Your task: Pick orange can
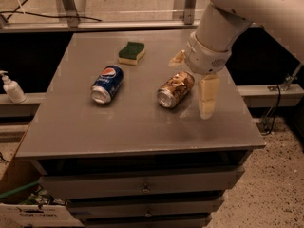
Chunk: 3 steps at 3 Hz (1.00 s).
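The orange can lies on its side near the middle of the grey table, its silver end facing the front left. It has an orange-brown body with pale cream print. My gripper hangs from the white arm just right of the can. It is open, with one pale finger pointing down at the can's right and the other finger behind the can. The can is not between the fingers.
A blue Pepsi can lies on its side left of the orange can. A green and yellow sponge sits at the back of the table. A white pump bottle stands on a ledge at the far left. Drawers are below the tabletop.
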### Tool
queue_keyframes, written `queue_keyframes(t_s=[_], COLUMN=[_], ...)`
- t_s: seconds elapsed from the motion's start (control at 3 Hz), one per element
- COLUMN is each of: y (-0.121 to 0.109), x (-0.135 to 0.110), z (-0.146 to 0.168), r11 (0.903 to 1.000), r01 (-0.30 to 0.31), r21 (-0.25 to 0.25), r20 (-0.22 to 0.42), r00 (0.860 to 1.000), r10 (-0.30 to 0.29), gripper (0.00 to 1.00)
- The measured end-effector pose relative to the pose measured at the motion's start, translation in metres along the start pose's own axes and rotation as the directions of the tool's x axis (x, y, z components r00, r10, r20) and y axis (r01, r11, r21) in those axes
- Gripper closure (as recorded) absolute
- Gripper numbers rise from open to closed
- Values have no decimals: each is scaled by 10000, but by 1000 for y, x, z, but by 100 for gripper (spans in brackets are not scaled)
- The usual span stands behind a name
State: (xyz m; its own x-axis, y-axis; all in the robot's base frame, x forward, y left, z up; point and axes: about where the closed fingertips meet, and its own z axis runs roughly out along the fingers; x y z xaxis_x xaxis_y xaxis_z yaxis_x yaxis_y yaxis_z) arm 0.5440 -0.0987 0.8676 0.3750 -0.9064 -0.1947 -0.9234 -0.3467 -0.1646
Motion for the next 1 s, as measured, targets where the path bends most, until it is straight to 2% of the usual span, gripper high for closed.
queue_keyframes(t_s=[0.67,1.0], y=[-19,-27], x=[-18,-25], z=[25,34], r11=[9941,9871], r01=[1005,1501], r21=[-411,-562], r20=[253,280], r00=[9947,9885], r10=[-995,-1487], gripper=[0,0])
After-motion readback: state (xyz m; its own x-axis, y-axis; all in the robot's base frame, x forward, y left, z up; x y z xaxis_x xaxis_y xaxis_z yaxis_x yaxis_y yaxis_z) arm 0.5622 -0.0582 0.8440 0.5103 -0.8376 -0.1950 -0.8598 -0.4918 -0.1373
